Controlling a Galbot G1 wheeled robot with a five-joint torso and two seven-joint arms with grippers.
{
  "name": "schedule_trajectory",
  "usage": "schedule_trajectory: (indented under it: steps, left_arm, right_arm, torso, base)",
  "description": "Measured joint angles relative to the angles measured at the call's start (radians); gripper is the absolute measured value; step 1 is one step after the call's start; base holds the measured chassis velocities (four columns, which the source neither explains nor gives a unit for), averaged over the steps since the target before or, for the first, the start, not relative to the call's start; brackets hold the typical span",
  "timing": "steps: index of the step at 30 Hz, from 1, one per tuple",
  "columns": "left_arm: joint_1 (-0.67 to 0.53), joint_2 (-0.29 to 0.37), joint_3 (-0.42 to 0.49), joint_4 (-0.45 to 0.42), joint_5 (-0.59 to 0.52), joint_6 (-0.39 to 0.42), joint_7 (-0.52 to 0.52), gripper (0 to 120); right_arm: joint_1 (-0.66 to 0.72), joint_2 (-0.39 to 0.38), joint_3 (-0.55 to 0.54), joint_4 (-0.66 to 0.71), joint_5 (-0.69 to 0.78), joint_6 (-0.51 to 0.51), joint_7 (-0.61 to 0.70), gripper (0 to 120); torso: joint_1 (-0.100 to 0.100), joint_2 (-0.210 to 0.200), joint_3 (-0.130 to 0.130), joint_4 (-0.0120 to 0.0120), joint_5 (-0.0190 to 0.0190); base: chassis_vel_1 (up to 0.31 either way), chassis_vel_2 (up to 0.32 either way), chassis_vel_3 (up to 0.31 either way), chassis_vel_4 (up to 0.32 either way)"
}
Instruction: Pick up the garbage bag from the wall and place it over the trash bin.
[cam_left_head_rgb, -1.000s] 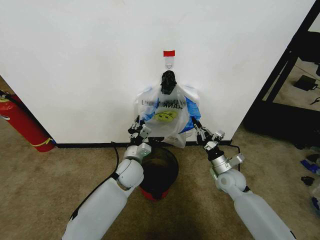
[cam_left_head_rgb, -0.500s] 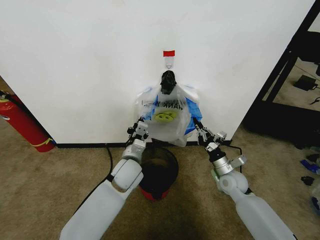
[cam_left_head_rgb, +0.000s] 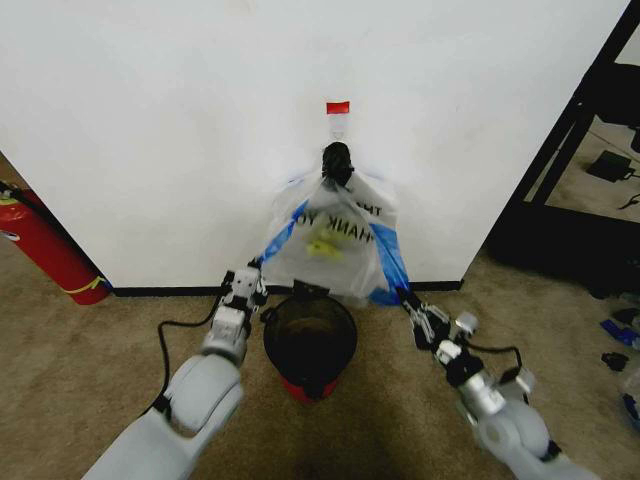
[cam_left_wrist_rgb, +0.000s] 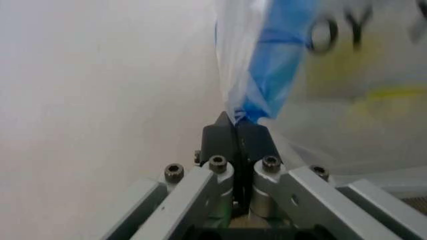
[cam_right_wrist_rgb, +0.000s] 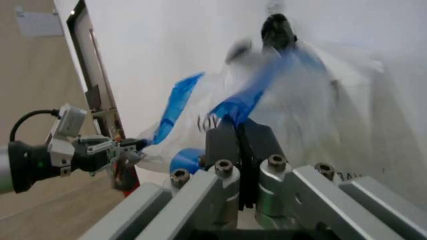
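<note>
- Now left gripper (cam_left_head_rgb: 250, 281) pinches the garbage bag's (cam_left_head_rgb: 335, 240) blue edge, at 10 o'clock of the trash bin (cam_left_head_rgb: 310, 340).
- Right gripper (cam_left_head_rgb: 413, 306) clamps the opposite blue edge, at 2 o'clock.
- Bag stretched against the wall (cam_left_head_rgb: 200, 120), its top under the black clip (cam_left_head_rgb: 337, 160).

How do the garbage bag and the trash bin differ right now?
The garbage bag is thin clear printed plastic with blue strips; the trash bin is black and opaque with a red base. The bag hangs against the wall, stretched outward, with the left gripper and the right gripper each pinching a blue edge; the bin stands upright on the carpet, ungripped. Both sit midway between the arms.
</note>
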Motion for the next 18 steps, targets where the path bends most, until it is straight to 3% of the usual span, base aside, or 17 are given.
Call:
schedule_trajectory:
  steps: [7,18]
  left_arm:
    - [0.1,-0.018,-0.03,-0.051,0.034,-0.01,-0.013,0]
    - [0.242,-0.063,-0.205,-0.266,0.063,-0.014,-0.021,0]
  right_arm:
    - [-0.076,0.029,0.003,0.005,-0.03,0.079,-0.016,0]
    - [-0.059,0.001,0.035,0.116,0.011,0.102,-0.044,0]
  torso:
    - [0.0,0.0,0.0,-0.0002,0.0001]
    - [0.0,0.0,0.0,0.0002,0.0003]
  base:
    - [0.0,0.0,0.0,0.0]
    - [0.0,0.0,0.0,0.0]
